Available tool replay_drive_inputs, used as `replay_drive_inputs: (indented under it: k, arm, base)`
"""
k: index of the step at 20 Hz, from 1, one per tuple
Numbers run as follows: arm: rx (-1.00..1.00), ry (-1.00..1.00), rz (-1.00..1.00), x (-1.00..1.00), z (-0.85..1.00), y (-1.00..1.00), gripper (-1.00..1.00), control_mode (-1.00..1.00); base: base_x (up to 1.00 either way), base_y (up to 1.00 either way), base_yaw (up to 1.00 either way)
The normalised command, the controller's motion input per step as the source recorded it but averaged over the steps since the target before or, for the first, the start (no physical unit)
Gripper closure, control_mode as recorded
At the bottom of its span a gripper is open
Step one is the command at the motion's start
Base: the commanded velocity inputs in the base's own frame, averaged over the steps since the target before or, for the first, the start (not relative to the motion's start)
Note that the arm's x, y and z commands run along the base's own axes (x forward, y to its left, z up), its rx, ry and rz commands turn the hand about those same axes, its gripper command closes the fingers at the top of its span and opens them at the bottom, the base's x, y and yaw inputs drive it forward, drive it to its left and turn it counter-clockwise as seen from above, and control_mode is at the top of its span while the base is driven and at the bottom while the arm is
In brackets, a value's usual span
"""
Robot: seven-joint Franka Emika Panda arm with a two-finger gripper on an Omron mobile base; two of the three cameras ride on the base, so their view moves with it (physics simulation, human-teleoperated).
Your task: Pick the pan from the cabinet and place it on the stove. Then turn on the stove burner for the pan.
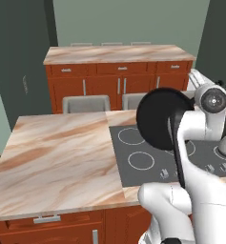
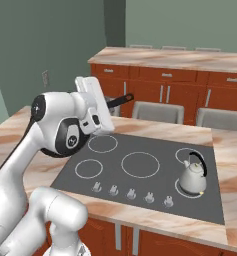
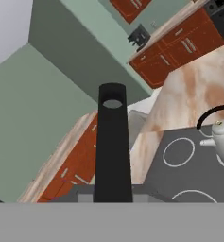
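We've got the gripper [image 2: 109, 106] clamped on the pan [image 1: 163, 119] handle, pan tilted in the air, the stove [image 2: 155, 182] and kettle [image 2: 192, 176] below it.

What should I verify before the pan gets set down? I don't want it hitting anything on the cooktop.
1. Grip: fingers shut on the handle of the pan: ok.
2. Pan level: it hangs steeply tilted, its round face towards the left base view: not ok.
3. Pan over the stove: seems above the left side: ok.
4. Left burner rings bare: ok.
5. Kettle stands on the right front ring, apart from the pan: ok.
6. Gap between the pan and the glass: cannot tell.
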Motion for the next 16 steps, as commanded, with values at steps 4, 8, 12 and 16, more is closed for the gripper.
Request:
replay_drive_inputs:
  k: [4, 8, 12, 16]
  arm:
    - [0.09, 0.10, -0.02, 0.42, -0.24, -0.11, 1.00, -1.00]
    - [0.13, 0.07, -0.01, 0.32, -0.27, -0.24, 1.00, -1.00]
    - [0.17, 0.10, 0.00, 0.29, -0.29, -0.28, 1.00, -1.00]
    - [0.07, 0.09, 0.00, 0.12, -0.27, -0.23, 1.00, -1.00]
  base:
    - [0.00, 0.00, 0.00]
    - [0.00, 0.00, 0.00]
    - [0.00, 0.00, 0.00]
    - [0.00, 0.00, 0.00]
